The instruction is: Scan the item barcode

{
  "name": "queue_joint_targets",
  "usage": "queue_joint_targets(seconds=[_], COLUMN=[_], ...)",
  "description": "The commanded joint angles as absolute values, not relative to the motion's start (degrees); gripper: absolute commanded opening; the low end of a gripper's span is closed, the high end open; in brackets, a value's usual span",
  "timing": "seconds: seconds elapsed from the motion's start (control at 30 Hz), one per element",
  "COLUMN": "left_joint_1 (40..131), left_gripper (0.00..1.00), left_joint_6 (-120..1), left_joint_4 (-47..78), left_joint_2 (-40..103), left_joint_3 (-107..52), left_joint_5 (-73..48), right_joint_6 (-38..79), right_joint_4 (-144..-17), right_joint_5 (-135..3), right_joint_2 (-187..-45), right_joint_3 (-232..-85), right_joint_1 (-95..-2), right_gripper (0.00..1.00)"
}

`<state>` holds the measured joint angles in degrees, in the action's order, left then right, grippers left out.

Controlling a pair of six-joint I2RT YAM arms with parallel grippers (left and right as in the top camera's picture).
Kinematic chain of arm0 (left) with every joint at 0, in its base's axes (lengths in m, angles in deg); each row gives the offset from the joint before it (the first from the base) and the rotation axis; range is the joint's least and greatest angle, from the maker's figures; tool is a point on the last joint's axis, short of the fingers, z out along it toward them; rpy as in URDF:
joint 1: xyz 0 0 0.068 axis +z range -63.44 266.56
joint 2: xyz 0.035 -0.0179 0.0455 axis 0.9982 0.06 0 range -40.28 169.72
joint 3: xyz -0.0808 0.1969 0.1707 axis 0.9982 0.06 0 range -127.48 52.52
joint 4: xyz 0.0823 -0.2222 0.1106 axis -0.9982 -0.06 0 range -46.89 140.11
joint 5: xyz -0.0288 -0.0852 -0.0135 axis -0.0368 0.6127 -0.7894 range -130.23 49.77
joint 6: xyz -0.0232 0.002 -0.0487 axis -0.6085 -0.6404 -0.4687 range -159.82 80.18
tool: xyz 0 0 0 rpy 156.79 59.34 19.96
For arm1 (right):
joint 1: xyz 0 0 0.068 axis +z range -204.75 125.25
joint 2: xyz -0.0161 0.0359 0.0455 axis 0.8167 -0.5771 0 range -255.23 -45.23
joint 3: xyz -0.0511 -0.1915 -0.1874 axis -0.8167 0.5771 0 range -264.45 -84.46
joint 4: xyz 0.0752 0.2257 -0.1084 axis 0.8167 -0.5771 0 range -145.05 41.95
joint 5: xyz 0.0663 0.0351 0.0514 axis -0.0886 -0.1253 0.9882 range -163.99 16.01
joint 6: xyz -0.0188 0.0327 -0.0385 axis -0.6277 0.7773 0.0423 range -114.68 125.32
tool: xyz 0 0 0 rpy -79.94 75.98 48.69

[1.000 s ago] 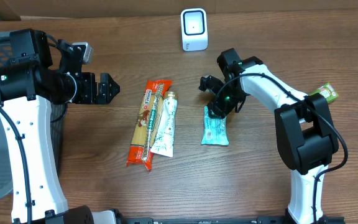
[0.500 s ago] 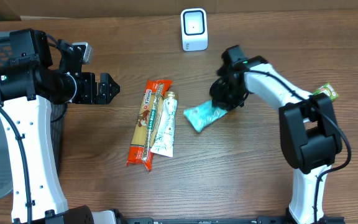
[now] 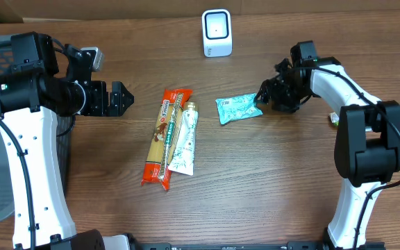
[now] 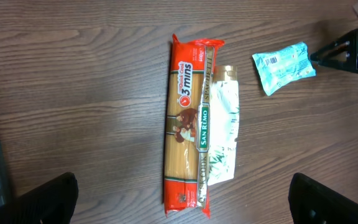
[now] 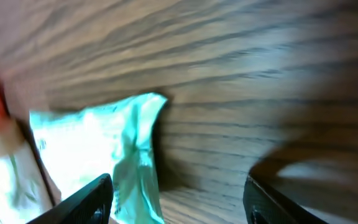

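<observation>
Teal packet (image 3: pixel 239 109), crinkled and white-printed, is lying right of the desk's (image 3: pixel 255 194) centre, one of three packages. Left gripper (image 3: pixel 126 98) is hanging spread wide and empty near the left edge. One spaghetti pack (image 3: pixel 164 139), one white tube (image 3: pixel 185 139) and one scanner (image 3: pixel 217 32) are sitting further right, and right gripper (image 3: pixel 264 96) is gaping empty just beside the packet.

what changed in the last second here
The right gripper moved the small teal packet away from the robot, toward the white scanner, turned it sideways and let go; its jaws now stand open beside it. The left gripper, the red spaghetti pack and the white-green pouch stayed put.
</observation>
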<state>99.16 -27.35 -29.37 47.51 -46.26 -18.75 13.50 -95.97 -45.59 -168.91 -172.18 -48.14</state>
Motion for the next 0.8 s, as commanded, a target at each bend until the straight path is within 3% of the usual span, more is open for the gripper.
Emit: queue_joint_targets(seconds=[0.0, 0.33, 0.47, 0.53, 0.63, 0.77], left_joint_1=[98.9, 98.9, 98.9, 98.9, 98.9, 98.9], left_gripper=[1.0, 0.99, 0.99, 0.99, 1.0, 1.0], left_joint_6=[-26.1, -26.1, -26.1, -26.1, -26.1, -26.1], left_joint_4=[-29.3, -29.3, -29.3, -29.3, -29.3, -29.3], left_joint_2=[47.6, 47.6, 47.6, 47.6, 47.6, 47.6], left_joint_3=[-47.0, -47.0, -47.0, -47.0, -47.0, -47.0], left_joint_5=[-18.2, -18.2, -18.2, -18.2, -18.2, -18.2], right_joint_6=[1.6, 2.6, 9.8, 13.4, 17.3, 19.2], right_joint_4=[-93.5, -90.5, -88.3, -86.6, -84.4, -83.4], right_joint_5=[-40.7, -22.6, -26.0, -27.3, -27.2, -26.6], right_joint_2=[-170.4, -176.9, -177.1, -177.1, -177.1, -177.1], right_joint_3=[-170.3, -170.0, -170.0, -170.0, -170.0, -170.0], right_joint_1=[-48.1, -46.9, -44.9, -44.1, -43.5, -43.3], right_gripper=[0.59, 0.47, 0.34, 0.18, 0.04, 0.04])
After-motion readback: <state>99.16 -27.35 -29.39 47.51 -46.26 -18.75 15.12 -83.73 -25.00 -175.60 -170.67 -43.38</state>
